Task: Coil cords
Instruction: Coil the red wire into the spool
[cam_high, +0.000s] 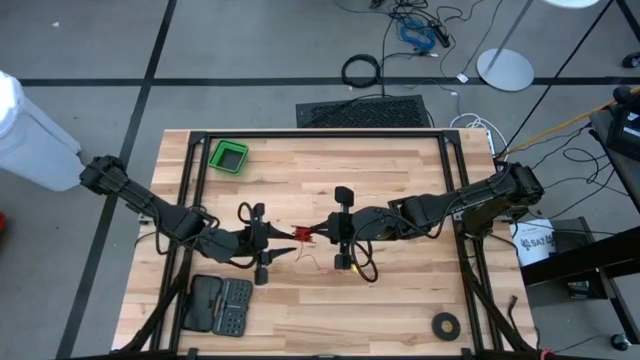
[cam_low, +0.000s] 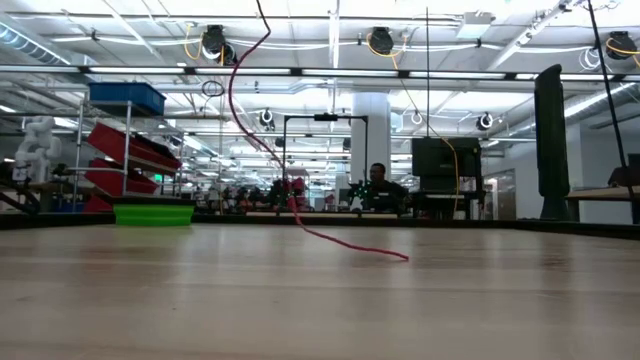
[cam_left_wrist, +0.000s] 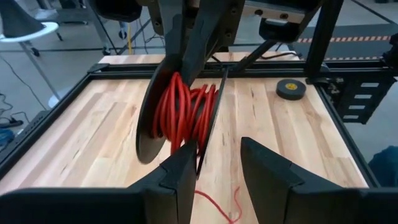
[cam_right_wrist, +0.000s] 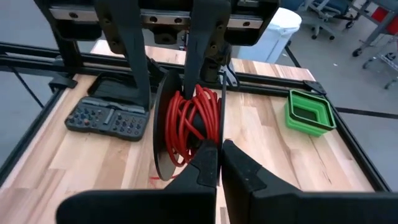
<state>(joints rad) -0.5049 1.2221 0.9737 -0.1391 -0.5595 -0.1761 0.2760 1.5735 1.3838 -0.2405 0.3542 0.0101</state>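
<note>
Between both arms, glossy red cord (cam_left_wrist: 183, 112) loops; right pincer (cam_right_wrist: 217, 149) pinches it, left pincer (cam_left_wrist: 214, 165) spread.

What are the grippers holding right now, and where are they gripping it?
The right gripper pinches the red cord coil at its edge. The left gripper is open at the coil's other side.

Red cord (cam_left_wrist: 183, 115), green bin (cam_high: 229, 156), black tape ring (cam_high: 446, 324).

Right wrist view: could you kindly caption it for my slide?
Right gripper shut on red cord coil; green bin beyond.
</note>
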